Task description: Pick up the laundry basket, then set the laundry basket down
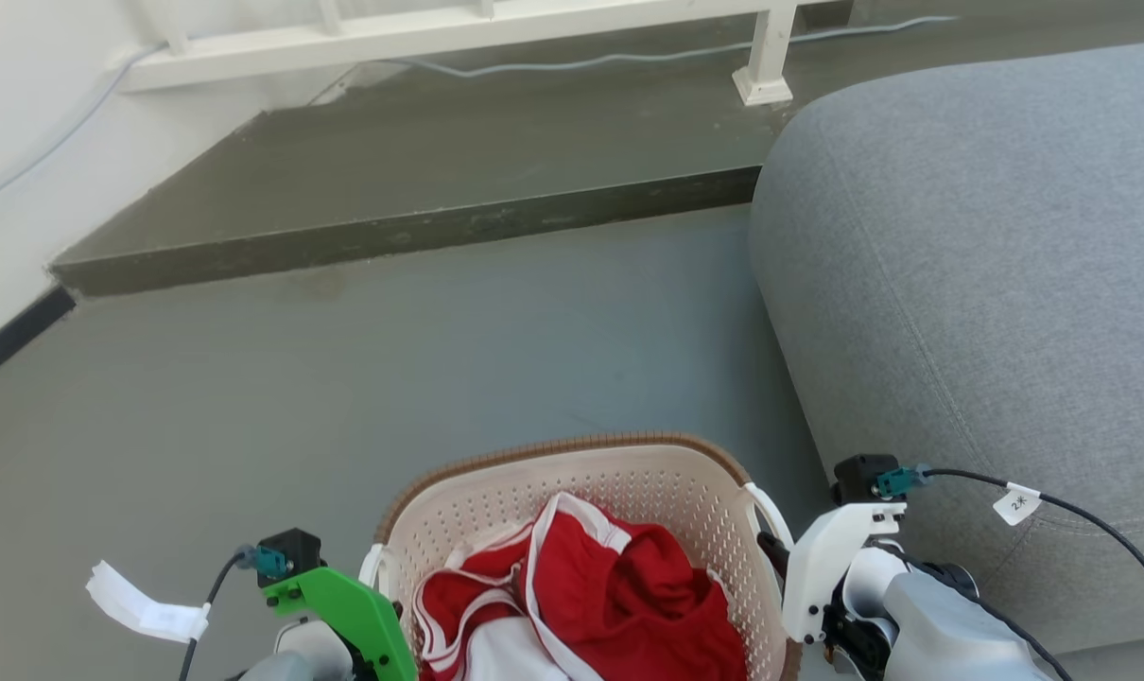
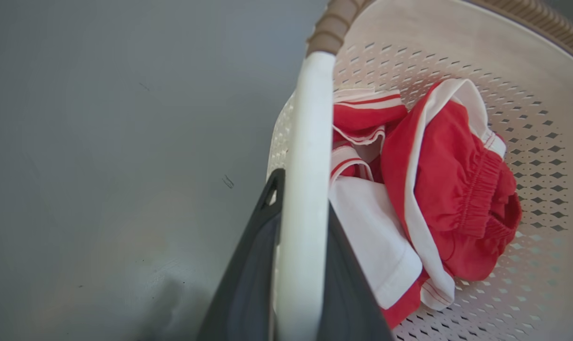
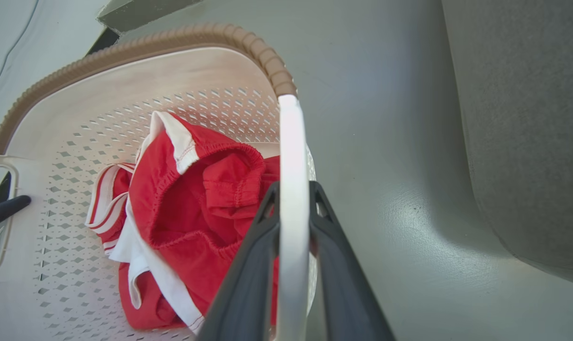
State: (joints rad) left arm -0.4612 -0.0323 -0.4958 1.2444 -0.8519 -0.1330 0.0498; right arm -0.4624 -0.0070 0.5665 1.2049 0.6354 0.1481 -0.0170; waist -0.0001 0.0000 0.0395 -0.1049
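Observation:
The laundry basket [image 1: 572, 452], cream perforated plastic with a brown woven-look rim, sits at the bottom centre of the head view with red and white clothes [image 1: 610, 596] inside. My left gripper [image 1: 375, 610], under a green mount, is at its left handle [image 1: 375, 566]. In the left wrist view, the left gripper [image 2: 303, 194] is shut on that white handle [image 2: 310, 118]. My right gripper [image 1: 775, 556] is at the other handle; the right wrist view shows it [image 3: 293, 189] shut on the white bar [image 3: 291, 137]. Whether the basket touches the floor I cannot tell.
A grey sofa [image 1: 988, 284] stands close on the right of the basket. Ahead, the grey floor [image 1: 345, 397] runs to a raised dark step [image 1: 392, 236] with a white railing [image 1: 440, 38] and its post [image 1: 766, 66]. A white wall [image 1: 14, 142] borders the left.

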